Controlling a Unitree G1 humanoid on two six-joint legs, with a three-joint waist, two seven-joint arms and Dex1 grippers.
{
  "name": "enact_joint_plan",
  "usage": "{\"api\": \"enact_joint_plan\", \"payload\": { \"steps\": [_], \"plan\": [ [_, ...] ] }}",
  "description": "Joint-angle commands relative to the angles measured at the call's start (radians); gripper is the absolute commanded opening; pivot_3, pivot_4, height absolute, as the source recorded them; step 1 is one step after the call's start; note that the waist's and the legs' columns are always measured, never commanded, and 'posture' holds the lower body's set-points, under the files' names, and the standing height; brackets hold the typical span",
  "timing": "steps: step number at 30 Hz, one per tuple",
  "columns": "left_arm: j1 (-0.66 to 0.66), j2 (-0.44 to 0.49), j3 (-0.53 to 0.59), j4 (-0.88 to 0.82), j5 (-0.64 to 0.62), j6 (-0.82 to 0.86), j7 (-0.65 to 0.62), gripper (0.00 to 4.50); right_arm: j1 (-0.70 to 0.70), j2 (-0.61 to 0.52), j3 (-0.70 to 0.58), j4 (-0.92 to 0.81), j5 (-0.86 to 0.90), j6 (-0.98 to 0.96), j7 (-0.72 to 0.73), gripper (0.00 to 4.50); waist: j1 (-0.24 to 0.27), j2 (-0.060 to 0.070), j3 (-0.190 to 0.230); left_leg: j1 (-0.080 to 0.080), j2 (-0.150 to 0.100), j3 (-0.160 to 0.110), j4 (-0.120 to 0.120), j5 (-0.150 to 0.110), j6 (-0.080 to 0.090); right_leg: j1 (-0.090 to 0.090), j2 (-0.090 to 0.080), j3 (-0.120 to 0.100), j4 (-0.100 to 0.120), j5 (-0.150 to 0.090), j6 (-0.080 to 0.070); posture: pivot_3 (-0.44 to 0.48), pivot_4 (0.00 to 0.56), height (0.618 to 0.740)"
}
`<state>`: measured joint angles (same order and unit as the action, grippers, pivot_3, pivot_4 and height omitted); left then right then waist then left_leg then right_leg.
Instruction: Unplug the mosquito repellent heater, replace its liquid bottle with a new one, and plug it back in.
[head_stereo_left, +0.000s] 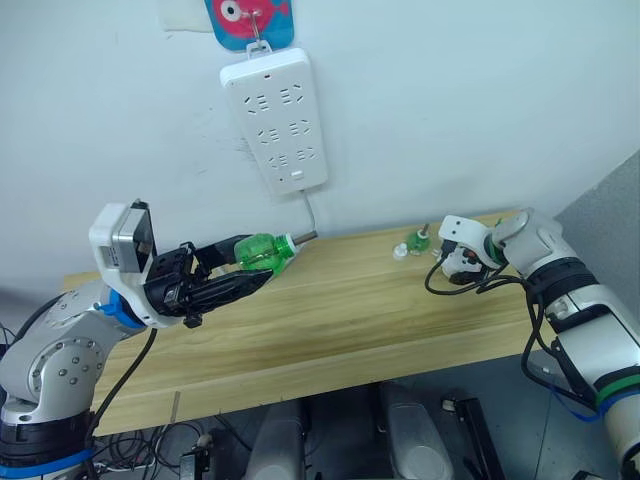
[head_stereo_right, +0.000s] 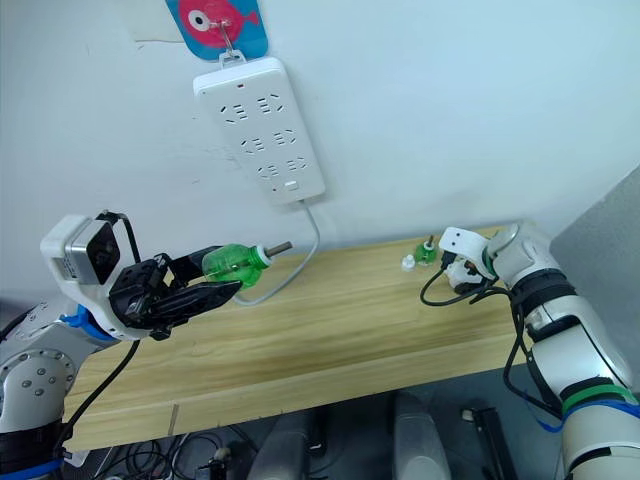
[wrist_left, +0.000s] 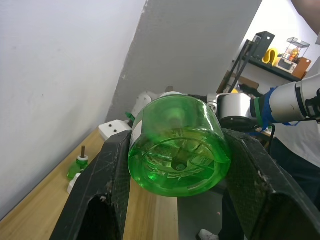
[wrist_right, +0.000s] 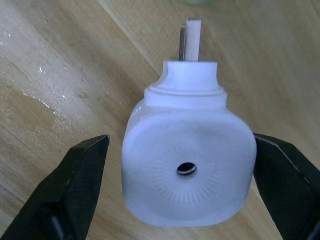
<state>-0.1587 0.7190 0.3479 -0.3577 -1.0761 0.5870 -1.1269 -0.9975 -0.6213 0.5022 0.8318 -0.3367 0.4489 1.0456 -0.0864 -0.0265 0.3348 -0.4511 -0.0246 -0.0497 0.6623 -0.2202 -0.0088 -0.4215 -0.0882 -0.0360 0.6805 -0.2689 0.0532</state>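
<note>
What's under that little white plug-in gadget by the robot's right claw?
The mosquito repellent heater lies on the bare wooden table, between the right gripper's open fingers. Its underside is hidden.

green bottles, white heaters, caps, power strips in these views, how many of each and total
green liquid bottles: 2, one in the left gripper (bottle), a smaller one standing on the table
white heater: 1, between the right gripper's fingers
small white cap: 1, beside the small bottle
white power strip: 1, on the wall
total: 5
</note>
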Motion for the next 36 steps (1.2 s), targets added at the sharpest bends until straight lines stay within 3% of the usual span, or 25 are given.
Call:
{"api": "enact_joint_plan", "payload": {
  "steps": [1, 2, 18, 28, 32, 36],
  "plan": [
    [0.008, 0.012, 0.030, -0.044, -0.024, -0.001, -0.003, 2.31, -0.022, -0.011, -0.021, 0.002, -0.014, -0.013, 0.006, 3.16, 0.000, 0.000, 0.000, 0.000, 0.000, 0.000, 0.000, 0.000, 0.000, 0.000, 0.000, 0.000, 0.000, 0.000, 0.000, -0.139, 0.365, 0.734],
    [0.007, 0.012, 0.030, -0.044, -0.024, -0.001, -0.003, 2.31, -0.022, -0.012, -0.021, 0.002, -0.015, -0.013, 0.008, 2.95, 0.000, 0.000, 0.000, 0.000, 0.000, 0.000, 0.000, 0.000, 0.000, 0.000, 0.000, 0.000, 0.000, 0.000, 0.000, -0.141, 0.367, 0.734],
    [0.003, 0.011, 0.025, -0.030, -0.015, -0.007, -0.014, 2.31, 0.000, -0.050, -0.041, -0.065, -0.007, 0.012, 0.071, 2.95, 0.000, 0.002, 0.004, 0.000, 0.000, 0.000, 0.000, 0.000, 0.000, 0.000, 0.000, 0.000, 0.000, 0.000, 0.000, -0.151, 0.363, 0.734],
    [-0.017, 0.004, 0.003, 0.011, 0.019, -0.028, -0.051, 2.31, 0.152, -0.244, -0.174, -0.496, 0.129, 0.218, 0.262, 2.95, -0.001, 0.004, 0.005, 0.000, 0.000, 0.000, 0.000, 0.000, 0.000, 0.000, 0.000, 0.000, 0.000, 0.000, 0.000, -0.207, 0.342, 0.734],
    [-0.032, -0.003, -0.009, 0.029, 0.035, -0.036, -0.065, 2.31, 0.252, -0.284, -0.308, -0.705, 0.295, 0.310, 0.329, 2.95, -0.001, 0.004, 0.005, 0.000, 0.000, 0.000, 0.000, 0.000, 0.000, 0.000, 0.000, 0.000, 0.000, 0.000, 0.000, -0.228, 0.335, 0.734],
    [-0.039, -0.002, -0.019, 0.045, 0.049, -0.045, -0.083, 2.31, 0.290, -0.289, -0.415, -0.900, 0.500, 0.535, 0.384, 2.95, -0.007, 0.004, 0.005, 0.000, 0.000, 0.000, 0.000, 0.000, 0.000, 0.000, 0.000, 0.000, 0.000, 0.000, 0.000, -0.236, 0.332, 0.734]
  ]
}}
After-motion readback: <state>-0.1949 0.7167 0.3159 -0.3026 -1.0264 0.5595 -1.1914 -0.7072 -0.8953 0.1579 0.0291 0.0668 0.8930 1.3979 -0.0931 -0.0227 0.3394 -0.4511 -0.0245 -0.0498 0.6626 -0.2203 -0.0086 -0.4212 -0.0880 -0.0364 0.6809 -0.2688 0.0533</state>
